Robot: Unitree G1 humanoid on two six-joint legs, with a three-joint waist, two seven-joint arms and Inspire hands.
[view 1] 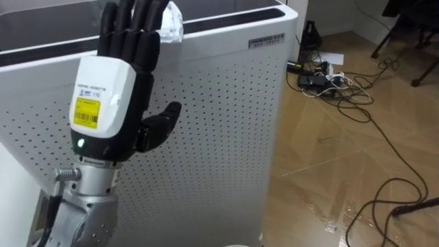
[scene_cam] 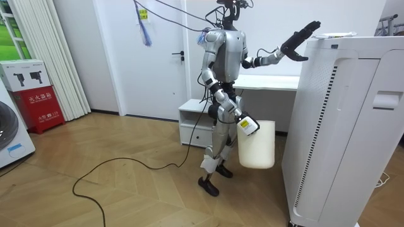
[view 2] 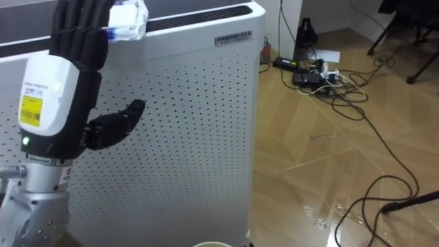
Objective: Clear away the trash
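Left robot hand (view 1: 104,96) raised, fingers straight, thumb splayed; right robot hand (scene_cam: 247,125) lowered, grips the bin's rim.

Casing (view 1: 226,137) matt plastic, prob.; floor (view 1: 309,140) glossy wood

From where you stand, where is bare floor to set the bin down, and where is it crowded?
Bare wood floor lies right of the white cabinet, up to the loose black cable. It is crowded in the far corner, where tangled cables lie. Near the cabinet's top edge are crumpled paper and the left robot hand.
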